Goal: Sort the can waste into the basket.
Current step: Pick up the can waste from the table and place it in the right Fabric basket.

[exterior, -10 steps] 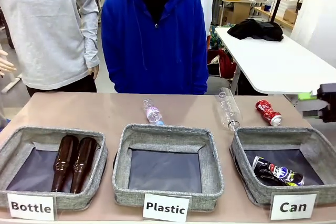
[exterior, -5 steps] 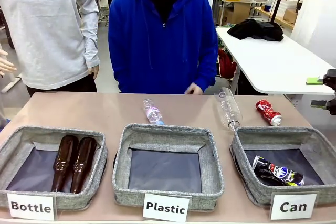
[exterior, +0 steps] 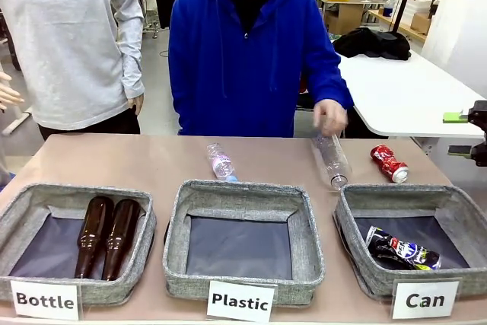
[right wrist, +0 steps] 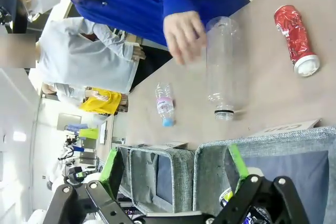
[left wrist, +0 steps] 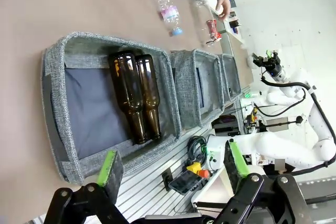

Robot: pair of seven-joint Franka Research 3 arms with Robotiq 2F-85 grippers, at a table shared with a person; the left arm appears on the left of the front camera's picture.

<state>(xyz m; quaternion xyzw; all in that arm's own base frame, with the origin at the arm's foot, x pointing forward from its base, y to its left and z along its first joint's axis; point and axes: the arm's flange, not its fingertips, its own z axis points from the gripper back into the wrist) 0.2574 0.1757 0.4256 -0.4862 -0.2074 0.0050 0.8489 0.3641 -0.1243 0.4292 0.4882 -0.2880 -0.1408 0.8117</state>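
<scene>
Now targeting: crushed red can (exterior: 389,163), lying on the table (exterior: 152,161) just behind the Can basket (exterior: 358,211), long axis slanting far-left to near-right.
Black can (exterior: 403,250): lying inside that basket.
Right gripper (exterior: 459,135): hovering spread, empty, to the can's right; I am judging it the nearer arm.
Left gripper (left wrist: 173,169): hanging spread by the Bottle basket (left wrist: 50,61), well apart.
Person's hand (exterior: 329,116): reaching at the clear bottle (exterior: 332,159) beside the can.

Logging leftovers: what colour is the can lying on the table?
The can is red, pale at one end; the right wrist view shows it best.
</scene>
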